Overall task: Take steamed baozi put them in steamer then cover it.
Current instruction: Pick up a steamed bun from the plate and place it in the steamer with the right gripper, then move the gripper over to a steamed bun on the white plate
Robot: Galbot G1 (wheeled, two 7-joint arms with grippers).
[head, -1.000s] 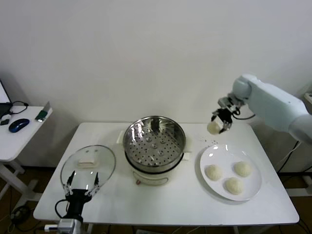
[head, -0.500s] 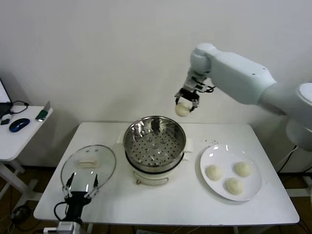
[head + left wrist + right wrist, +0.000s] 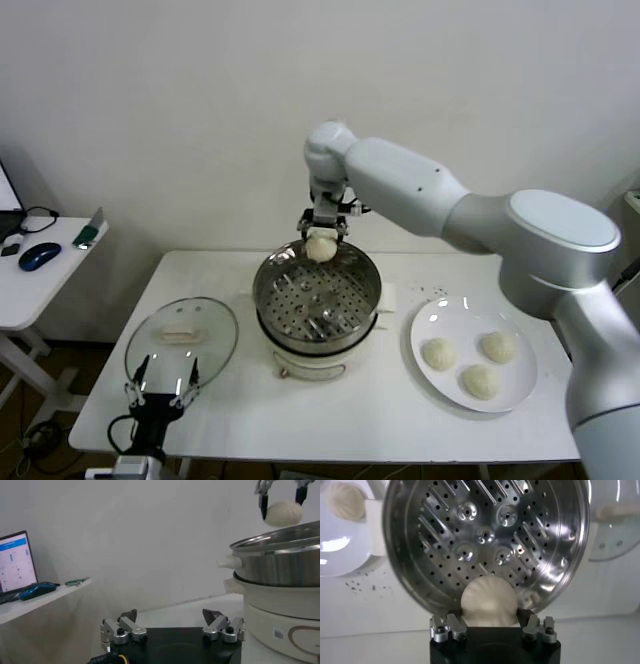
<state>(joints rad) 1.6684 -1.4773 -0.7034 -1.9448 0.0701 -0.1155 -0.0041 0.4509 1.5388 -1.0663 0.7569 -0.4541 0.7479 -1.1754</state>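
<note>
bright, even light; glare on the steamer (image 3: 485, 540); soft shadows.

Steamer (image 3: 317, 300) is shiny silver steel, its tray dotted all over with little holes and short slots, sitting on a white base. The bun (image 3: 320, 246) over its back rim is cream-white, pinched by the black right gripper (image 3: 321, 234) on a white-and-grey arm. Right of the steamer, a white plate (image 3: 510, 390) with three more cream buns (image 3: 480, 380). Left of it, a clear glass lid (image 3: 181, 341) with a cream handle. Table (image 3: 380, 415) is plain white.
</note>
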